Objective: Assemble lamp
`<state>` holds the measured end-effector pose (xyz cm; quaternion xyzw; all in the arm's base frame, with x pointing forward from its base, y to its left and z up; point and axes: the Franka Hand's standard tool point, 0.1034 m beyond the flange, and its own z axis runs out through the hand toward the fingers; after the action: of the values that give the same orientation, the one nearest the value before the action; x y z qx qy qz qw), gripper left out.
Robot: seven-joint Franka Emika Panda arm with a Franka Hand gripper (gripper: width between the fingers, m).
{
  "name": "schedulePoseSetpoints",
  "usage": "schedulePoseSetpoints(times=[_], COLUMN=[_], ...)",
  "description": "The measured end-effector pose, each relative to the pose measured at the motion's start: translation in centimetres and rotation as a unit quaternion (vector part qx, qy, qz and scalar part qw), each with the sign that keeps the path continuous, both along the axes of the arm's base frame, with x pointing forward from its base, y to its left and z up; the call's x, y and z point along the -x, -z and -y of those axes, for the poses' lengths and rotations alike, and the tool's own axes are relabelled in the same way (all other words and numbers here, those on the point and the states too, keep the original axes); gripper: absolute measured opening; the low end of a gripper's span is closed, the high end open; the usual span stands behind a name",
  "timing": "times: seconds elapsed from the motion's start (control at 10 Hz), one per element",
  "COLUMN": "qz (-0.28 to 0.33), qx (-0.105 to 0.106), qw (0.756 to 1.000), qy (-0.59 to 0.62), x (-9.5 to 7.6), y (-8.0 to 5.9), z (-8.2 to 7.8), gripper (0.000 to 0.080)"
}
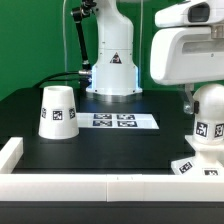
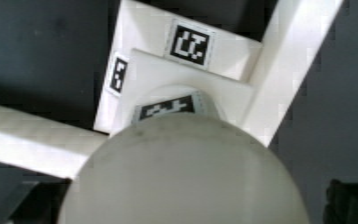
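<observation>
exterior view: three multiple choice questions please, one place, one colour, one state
1. Seen in the exterior view, the shade stands where? A left of the marker board B right of it C on it
2. The table is: A white B black C green
3. The shade is: A lying on its side B standing upright C leaning on something
Answers: 1 A, it is toward the view's left of the board; 2 B, the surface is black; 3 B, it stands on its wide end.
</observation>
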<state>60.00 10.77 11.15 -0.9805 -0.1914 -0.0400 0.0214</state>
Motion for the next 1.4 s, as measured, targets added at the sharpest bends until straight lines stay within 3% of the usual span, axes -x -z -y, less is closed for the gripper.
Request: schedulePoseSetpoints(times=[0.3,0.8,1.3,1.4], qz=[0.006,0.007,0.006,0.006], qx=[0.017,0.058,0.076,0.076], qw=[0.994,0.94,0.88,0.88], qy=[-0.112,-0.337,-0.47,-0.468], x=[0.06,-0.28,-0.35,-0.36], y=[0.03,0.03,0.12,0.11], z=[-0.21,-0.08,0.63,0.69], gripper=[0.0698,0.0698,0.0698,0.0575])
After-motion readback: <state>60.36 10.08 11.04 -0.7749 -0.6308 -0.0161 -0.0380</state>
